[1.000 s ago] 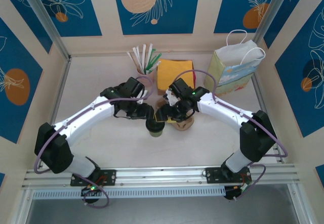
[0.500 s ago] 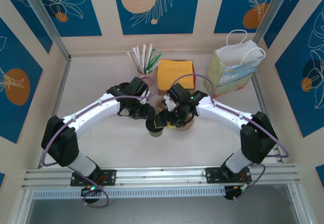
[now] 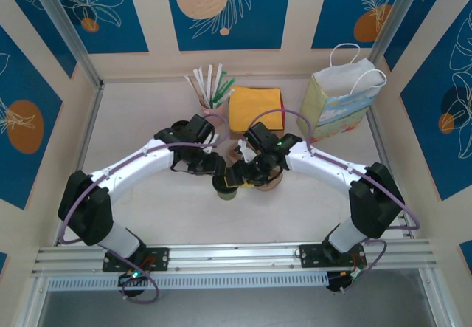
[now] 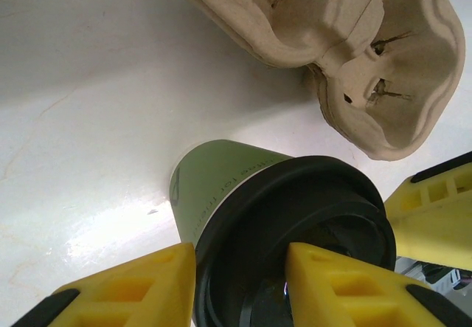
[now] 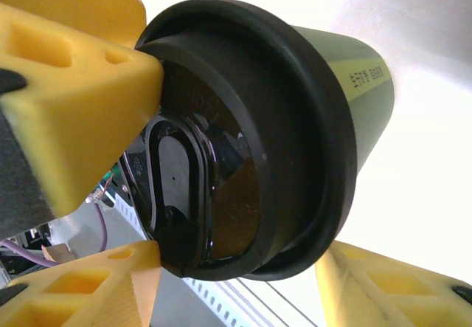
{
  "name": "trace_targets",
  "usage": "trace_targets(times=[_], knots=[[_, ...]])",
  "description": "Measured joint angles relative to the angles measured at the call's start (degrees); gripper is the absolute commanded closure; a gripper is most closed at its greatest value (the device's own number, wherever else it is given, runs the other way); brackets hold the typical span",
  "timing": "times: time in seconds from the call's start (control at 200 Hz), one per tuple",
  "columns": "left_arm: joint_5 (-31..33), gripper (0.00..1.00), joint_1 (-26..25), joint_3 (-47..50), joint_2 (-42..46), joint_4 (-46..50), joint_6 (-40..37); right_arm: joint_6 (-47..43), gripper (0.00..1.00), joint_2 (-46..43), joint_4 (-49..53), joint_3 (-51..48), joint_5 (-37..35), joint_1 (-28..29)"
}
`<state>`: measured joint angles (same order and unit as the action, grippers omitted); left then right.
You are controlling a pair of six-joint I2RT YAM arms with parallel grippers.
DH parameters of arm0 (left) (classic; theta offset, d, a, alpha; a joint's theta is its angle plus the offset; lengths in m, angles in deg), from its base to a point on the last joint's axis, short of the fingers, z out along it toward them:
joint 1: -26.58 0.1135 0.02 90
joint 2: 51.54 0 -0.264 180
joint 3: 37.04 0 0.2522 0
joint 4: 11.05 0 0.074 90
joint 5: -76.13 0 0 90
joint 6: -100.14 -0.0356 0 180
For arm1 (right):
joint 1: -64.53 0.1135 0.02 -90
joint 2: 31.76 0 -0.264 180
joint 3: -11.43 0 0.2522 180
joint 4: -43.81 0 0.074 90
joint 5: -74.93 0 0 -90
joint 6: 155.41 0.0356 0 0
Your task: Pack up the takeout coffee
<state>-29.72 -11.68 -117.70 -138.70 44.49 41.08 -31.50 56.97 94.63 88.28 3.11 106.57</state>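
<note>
Honestly, you had the takeout coffee (image 3: 226,187) upright on the table (image 3: 147,216), just beside the cardboard carrier (image 4: 383,69), with both grippers crowding its black lid. Your left gripper (image 4: 240,268) was pinching the lid rim. Your right gripper (image 5: 236,268) straddled the lid, but I couldn't tell if it had bitten. I'd have squeezed gently so the lid didn't pop. The straw cup (image 3: 210,94), napkins (image 3: 255,109) and bag (image 3: 341,102) stood well behind.
</note>
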Motion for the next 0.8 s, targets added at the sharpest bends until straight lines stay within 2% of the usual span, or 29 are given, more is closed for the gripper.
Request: trace_targets(times=[0.495, 0.8], knots=[[0.0, 0.65, 0.0, 1.4, 1.2, -1.7, 0.0, -0.4, 0.44, 0.0, -0.8, -0.7, 1.3, -0.5], [0.5, 0.63, 0.0, -1.2, 0.7, 2.2, 0.0, -1.0, 0.38, 0.0, 0.9, 0.7, 0.2, -0.8]])
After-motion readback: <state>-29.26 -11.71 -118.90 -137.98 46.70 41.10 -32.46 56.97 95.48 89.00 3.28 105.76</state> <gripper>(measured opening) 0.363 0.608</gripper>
